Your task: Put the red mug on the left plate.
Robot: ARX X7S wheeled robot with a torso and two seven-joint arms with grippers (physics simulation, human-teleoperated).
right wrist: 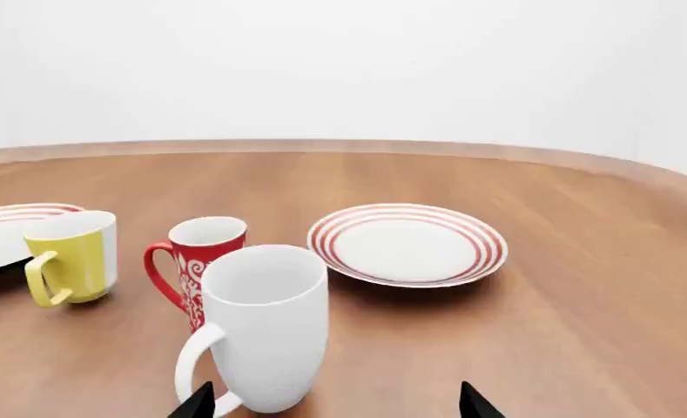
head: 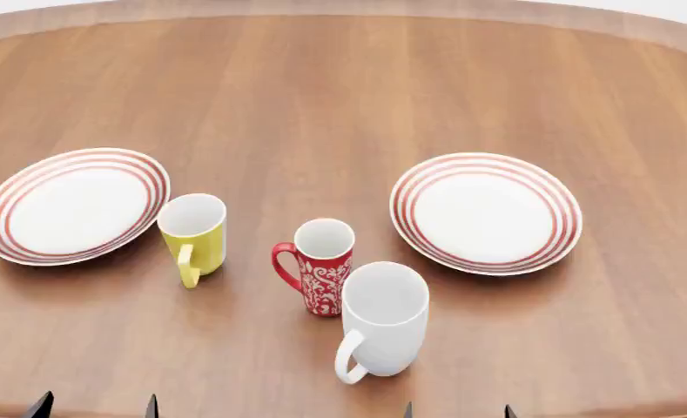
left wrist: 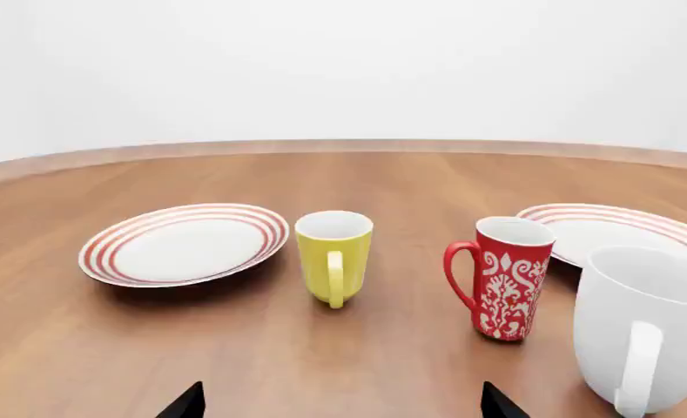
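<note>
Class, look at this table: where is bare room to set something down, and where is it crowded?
Free: both plates, the left plate and the right plate, the wood between them, and the table beyond. Crowded: the near middle, where the yellow mug, red mug and white mug cluster.

Three mugs – red mug, yellow mug, white mug – and two plates: left plate, right plate.

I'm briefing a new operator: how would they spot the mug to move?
On the wooden table, look between the two red-ringed plates, where three mugs cluster. The red mug stands in the middle, the only one with a white scroll pattern; its neighbours are plain yellow and plain white.
</note>
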